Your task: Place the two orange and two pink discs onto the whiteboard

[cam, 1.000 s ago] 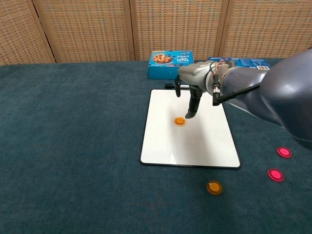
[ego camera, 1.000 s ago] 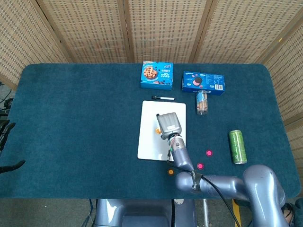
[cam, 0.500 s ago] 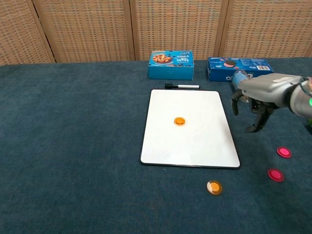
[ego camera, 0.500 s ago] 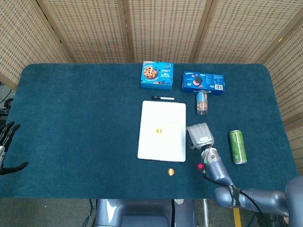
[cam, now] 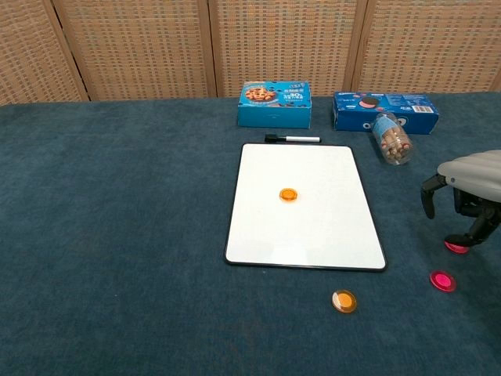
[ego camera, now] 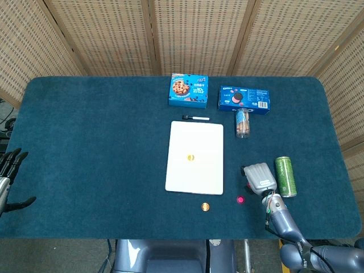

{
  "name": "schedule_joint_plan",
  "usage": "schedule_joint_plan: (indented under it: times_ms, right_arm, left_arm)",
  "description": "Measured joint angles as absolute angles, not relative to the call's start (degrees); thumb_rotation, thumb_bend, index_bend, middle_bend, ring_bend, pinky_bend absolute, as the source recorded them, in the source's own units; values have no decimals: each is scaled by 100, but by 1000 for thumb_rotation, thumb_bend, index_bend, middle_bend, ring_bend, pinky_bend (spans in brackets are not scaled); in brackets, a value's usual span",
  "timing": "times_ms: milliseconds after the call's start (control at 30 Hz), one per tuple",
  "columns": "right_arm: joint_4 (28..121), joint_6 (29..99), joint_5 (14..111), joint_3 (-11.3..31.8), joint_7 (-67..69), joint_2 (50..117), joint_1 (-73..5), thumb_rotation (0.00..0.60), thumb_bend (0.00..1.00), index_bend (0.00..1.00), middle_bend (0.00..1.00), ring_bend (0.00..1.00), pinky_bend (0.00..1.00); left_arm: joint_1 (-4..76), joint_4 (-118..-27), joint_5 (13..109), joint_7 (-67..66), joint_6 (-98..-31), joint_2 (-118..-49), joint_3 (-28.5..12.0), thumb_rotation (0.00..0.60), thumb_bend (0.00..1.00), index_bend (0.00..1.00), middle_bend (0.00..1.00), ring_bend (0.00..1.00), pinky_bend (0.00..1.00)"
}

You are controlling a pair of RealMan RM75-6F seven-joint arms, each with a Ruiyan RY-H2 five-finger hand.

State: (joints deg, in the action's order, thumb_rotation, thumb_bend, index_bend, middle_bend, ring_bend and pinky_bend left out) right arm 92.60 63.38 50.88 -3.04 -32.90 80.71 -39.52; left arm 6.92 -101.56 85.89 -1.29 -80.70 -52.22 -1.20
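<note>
The whiteboard [ego camera: 193, 170] [cam: 305, 227] lies mid-table with one orange disc [ego camera: 191, 157] [cam: 288, 194] on it. A second orange disc [ego camera: 205, 206] [cam: 343, 301] sits on the cloth just in front of the board. One pink disc [ego camera: 240, 199] [cam: 442, 280] lies to its right. The other pink disc [cam: 455, 247] peeks out beneath my right hand [ego camera: 260, 177] [cam: 468, 196], whose fingers point down, spread, right at it and holding nothing. In the head view that disc is hidden by the hand. My left hand [ego camera: 8, 173] hangs open at the far left edge.
A black marker [ego camera: 195, 118] [cam: 292, 139] lies behind the board. Two blue cookie boxes [ego camera: 188, 91] [ego camera: 244, 98] stand at the back, with a tipped cookie tube [ego camera: 243, 123] [cam: 391, 139] nearby. A green can [ego camera: 285, 176] lies just right of my right hand.
My right hand left the orange disc on the whiteboard and swung right and toward me, coming down over the farther pink disc. The left hand barely shifted.
</note>
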Motion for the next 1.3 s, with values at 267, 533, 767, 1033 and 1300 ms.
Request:
schedule_joint_plan:
  times_ms: [267, 533, 767, 1033, 1300]
  right_arm:
    - [8993, 6257, 5306, -332, -3222, 8103, -3769, 600, 332, 427, 973, 1000, 1000]
    - [8795, 6181, 5343, -309, -3483, 8286, -3682, 600, 333, 431, 973, 1000, 1000]
    - [8694, 6104, 5244, -238, -3679, 8330, -3614, 600, 334, 431, 973, 1000, 1000]
    - [8652, 6066, 5323, -228, -3792, 8354, -3564, 600, 334, 431, 973, 1000, 1000]
    - [8551, 5998, 5301, -166, -3875, 8407, -3526, 600, 333, 431, 973, 1000, 1000]
  left_arm:
    - [714, -10180, 8556, -247, -8029, -5259, -115, 600, 0, 0, 0, 0, 0]
    - [708, -10180, 8561, -251, -8042, -5263, -107, 600, 0, 0, 0, 0, 0]
    - [710, -10161, 8557, -221, -8033, -5257, -101, 600, 0, 0, 0, 0, 0]
    - [699, -10165, 8557, -209, -8060, -5255, -101, 600, 0, 0, 0, 0, 0]
    - [698, -10172, 8559, -215, -8065, -5255, -99, 600, 0, 0, 0, 0, 0]
